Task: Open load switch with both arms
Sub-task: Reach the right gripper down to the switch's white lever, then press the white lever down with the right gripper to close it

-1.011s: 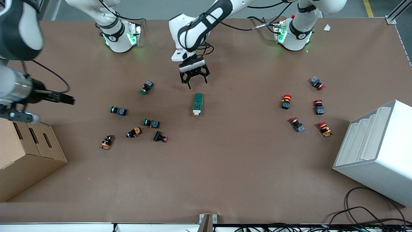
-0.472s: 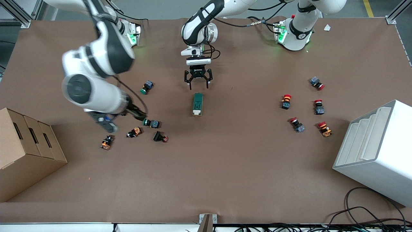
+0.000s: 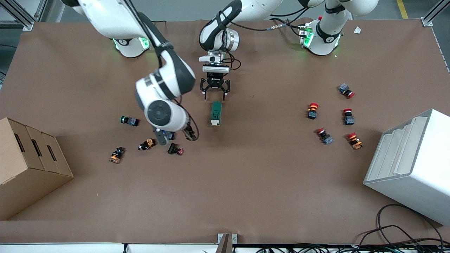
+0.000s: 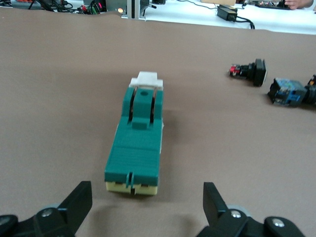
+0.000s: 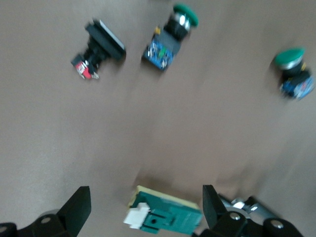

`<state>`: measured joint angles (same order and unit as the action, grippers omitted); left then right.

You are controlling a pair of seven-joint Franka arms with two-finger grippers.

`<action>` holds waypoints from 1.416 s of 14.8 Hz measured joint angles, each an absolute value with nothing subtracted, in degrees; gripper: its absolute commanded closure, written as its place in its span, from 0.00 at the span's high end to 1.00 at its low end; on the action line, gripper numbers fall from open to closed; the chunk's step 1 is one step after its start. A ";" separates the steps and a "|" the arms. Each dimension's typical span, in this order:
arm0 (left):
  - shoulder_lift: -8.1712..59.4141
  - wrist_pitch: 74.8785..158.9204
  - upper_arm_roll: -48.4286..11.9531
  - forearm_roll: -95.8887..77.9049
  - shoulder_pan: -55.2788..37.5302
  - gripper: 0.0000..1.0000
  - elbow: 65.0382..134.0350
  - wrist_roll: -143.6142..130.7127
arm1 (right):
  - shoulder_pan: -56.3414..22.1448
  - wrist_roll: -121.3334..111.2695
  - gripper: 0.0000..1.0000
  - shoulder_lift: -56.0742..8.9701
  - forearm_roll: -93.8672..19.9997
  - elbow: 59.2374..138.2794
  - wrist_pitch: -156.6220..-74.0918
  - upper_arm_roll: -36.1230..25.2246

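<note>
The load switch [image 3: 216, 113] lies flat mid-table, a dark-green block whose white lever end is nearer the front camera. My left gripper [image 3: 215, 92] hangs open just off its green end, nothing between the fingers. In the left wrist view the load switch [image 4: 138, 143] sits ahead of the open left gripper [image 4: 146, 202]. My right arm's wrist hides most of my right gripper [image 3: 186, 133], which hovers over the table beside the switch. The right wrist view shows that gripper [image 5: 145, 202] open, with the load switch [image 5: 165, 217] in line with the gap, untouched.
Green-capped and orange push buttons [image 3: 129, 121] [image 3: 147, 144] [image 3: 175, 149] lie around the right arm's hand. Red-capped buttons [image 3: 312, 110] [image 3: 348, 117] sit toward the left arm's end. A cardboard box [image 3: 28, 168] and a white bin [image 3: 411, 165] stand at the table's ends.
The right arm has swung from over the cardboard box in to the middle, beside the switch. The left gripper turned square to the switch and edged closer to it.
</note>
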<state>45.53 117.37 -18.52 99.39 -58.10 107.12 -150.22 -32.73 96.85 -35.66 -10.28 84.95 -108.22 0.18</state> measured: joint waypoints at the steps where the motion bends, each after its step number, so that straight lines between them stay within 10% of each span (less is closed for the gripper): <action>1: 45.67 117.37 -18.51 99.47 -58.10 0.99 107.12 -150.22 | -33.94 99.69 1.00 -37.61 -10.31 83.60 -109.23 0.18; 21: 46.88 115.25 -17.88 100.28 -58.71 0.99 107.32 -147.28 | -39.81 107.75 1.00 -45.91 -14.43 78.97 -104.72 0.75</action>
